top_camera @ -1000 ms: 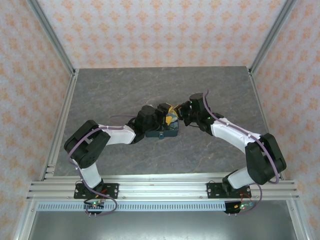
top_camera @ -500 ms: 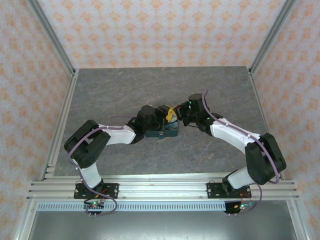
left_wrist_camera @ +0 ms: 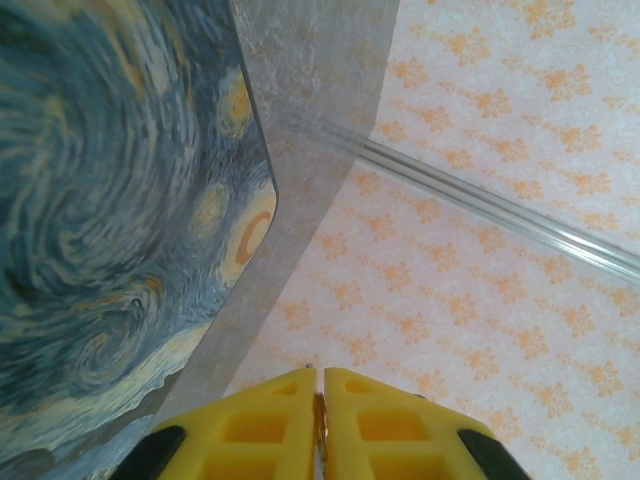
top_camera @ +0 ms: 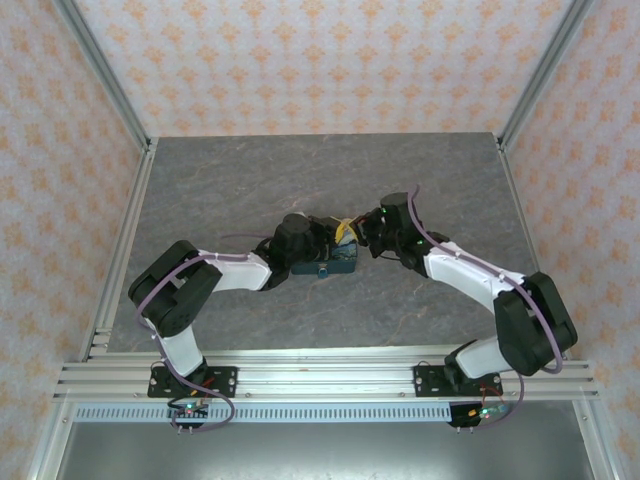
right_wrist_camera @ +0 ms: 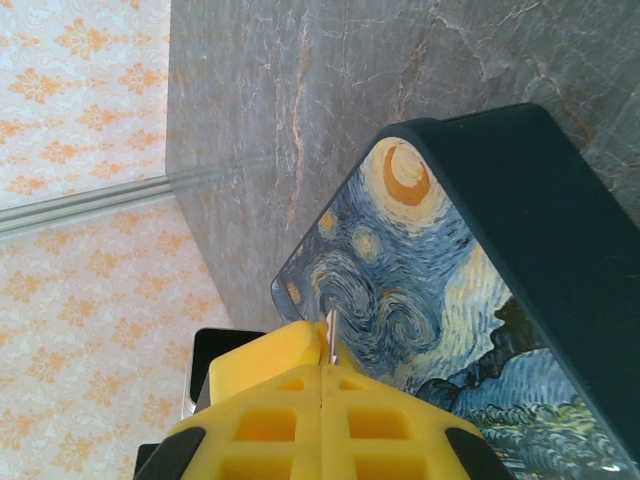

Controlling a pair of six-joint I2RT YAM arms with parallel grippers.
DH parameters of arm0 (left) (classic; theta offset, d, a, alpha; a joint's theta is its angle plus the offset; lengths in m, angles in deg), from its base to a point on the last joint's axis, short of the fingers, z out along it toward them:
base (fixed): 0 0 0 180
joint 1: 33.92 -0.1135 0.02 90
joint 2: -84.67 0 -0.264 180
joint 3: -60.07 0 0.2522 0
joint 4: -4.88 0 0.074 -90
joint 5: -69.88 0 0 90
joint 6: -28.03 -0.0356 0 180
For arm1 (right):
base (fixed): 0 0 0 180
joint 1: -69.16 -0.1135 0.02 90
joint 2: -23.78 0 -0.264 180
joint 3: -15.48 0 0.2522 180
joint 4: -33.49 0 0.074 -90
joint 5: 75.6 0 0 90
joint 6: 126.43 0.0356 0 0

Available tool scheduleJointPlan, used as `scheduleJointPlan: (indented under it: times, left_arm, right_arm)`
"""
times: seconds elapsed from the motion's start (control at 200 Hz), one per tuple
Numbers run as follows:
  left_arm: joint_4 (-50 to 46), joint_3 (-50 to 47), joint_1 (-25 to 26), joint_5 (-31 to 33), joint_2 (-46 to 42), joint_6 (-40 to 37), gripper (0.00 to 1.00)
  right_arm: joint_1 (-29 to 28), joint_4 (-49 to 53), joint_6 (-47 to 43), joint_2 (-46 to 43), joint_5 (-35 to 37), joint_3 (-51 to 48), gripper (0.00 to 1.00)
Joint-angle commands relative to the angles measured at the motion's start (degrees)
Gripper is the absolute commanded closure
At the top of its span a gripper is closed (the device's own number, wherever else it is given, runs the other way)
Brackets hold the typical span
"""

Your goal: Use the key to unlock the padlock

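Observation:
Above the swirl-print box (top_camera: 338, 260), both grippers meet over its back edge. My right gripper (right_wrist_camera: 322, 368) is shut on the key (right_wrist_camera: 329, 335), whose thin silver blade sticks out past the yellow fingertips. My left gripper (left_wrist_camera: 320, 374) is shut too, with a thin brass-coloured sliver of the key (left_wrist_camera: 320, 430) pinched between its pads. One of its yellow fingers (right_wrist_camera: 262, 358) lies right beside the blade in the right wrist view. From above, the left gripper (top_camera: 337, 230) and right gripper (top_camera: 353, 236) touch tip to tip. The padlock (top_camera: 325, 269) is a tiny piece on the box's near side.
The box has teal sides (right_wrist_camera: 540, 230) and a painted lid (left_wrist_camera: 110, 200), and stands mid-table on the grey marbled top (top_camera: 250, 180). Aluminium rails (top_camera: 120, 250) and patterned walls (top_camera: 320, 60) close in the table on three sides.
The left gripper's fingers have closed from open to shut around the key that the right gripper holds. Both wrists have stayed at about the same height over the box.

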Motion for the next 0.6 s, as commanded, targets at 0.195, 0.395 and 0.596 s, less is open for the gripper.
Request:
scheduleJointPlan:
  times: [0.195, 0.395, 0.596]
  left_arm:
    - [-6.25, 2.21, -0.65, 1.28, -4.54, -13.03, 1.0]
    - [-6.38, 4.24, -0.73, 0.5, -6.04, -20.76, 1.0]
    - [-10.43, 9.14, -0.82, -3.69, -7.77, -34.27, 1.0]
  right_arm:
    - [1.67, -0.73, -2.15, -5.48, 2.13, -1.45, 1.0]
    - [2.78, -1.53, -2.55, -7.47, 2.86, -3.31, 0.64]
    - [4.31, -5.17, -4.49, -9.13, 1.36, -5.15, 0.51]
